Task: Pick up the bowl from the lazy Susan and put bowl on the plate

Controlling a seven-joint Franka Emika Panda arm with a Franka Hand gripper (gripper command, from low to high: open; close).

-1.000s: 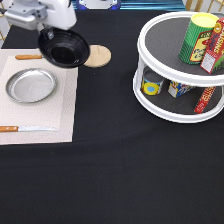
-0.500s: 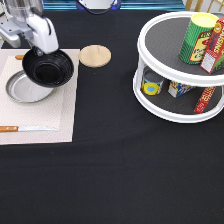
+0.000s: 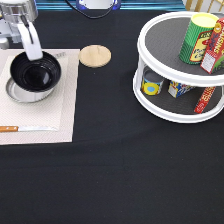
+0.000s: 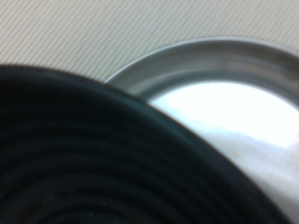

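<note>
The glossy black bowl hangs in my gripper, which is shut on its far rim at the exterior view's upper left. It sits over the silver plate, shifted a little toward the exterior view's upper right, so only the plate's lower-left rim shows. I cannot tell whether bowl and plate touch. In the wrist view the ridged bowl fills the near corner, with the shiny plate just beyond it. The white two-tier lazy Susan stands at the exterior view's right, far from the gripper.
A beige placemat lies under the plate, with a knife near its lower edge. A wooden coaster lies just off the mat's right side. A green can, a red box and small tins stand on the lazy Susan.
My gripper has carried the bowl leftward and down, from beside the coaster to over the plate, and it now hangs lower and closer to the plate.
</note>
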